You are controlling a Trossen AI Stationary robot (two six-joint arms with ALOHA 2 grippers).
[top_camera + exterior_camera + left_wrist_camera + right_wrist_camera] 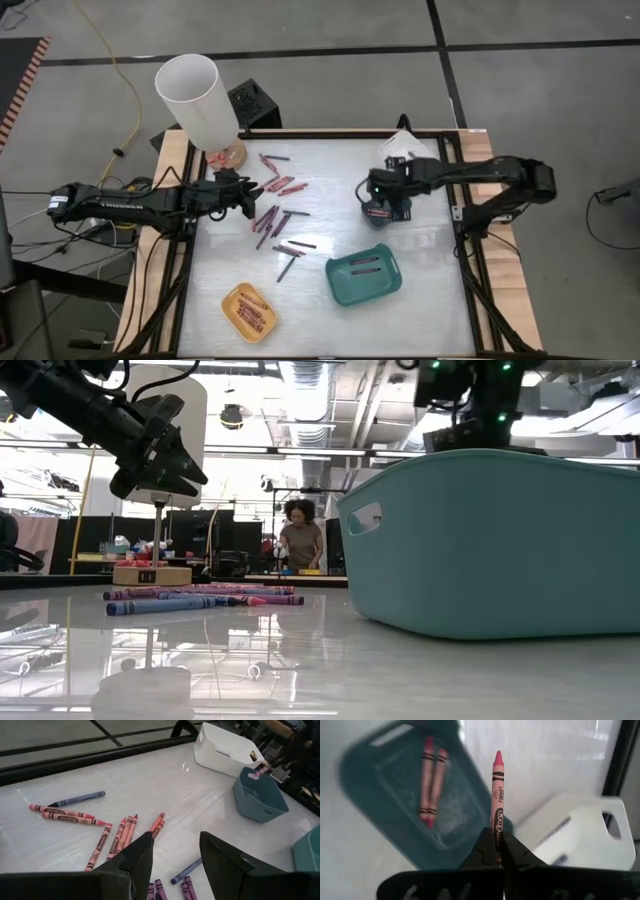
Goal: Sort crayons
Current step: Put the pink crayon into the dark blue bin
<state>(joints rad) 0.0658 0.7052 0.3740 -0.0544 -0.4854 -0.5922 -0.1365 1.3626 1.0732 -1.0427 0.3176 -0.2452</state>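
Observation:
Loose crayons in red, pink, purple and blue lie flat mid-table, also seen in the left wrist view as crayons. My left gripper hovers open just left of them, holding nothing. My right gripper is shut on one pink crayon above a small blue tray where two pink crayons lie. In the high view this gripper hangs over that tray. My right gripper pinches the pink crayon's blunt lower end between its two fingers. The fingers slant steeply down from the table's right side and lie along the crayon. The crayon sticks out past the fingertips, pointed tip leading, lifted clear above the blue tray.
A white tray stands at the far right, a larger teal tray near the front, and a yellow tray with crayons front left. A tall white cylinder stands at the far left corner. A person is in the room behind.

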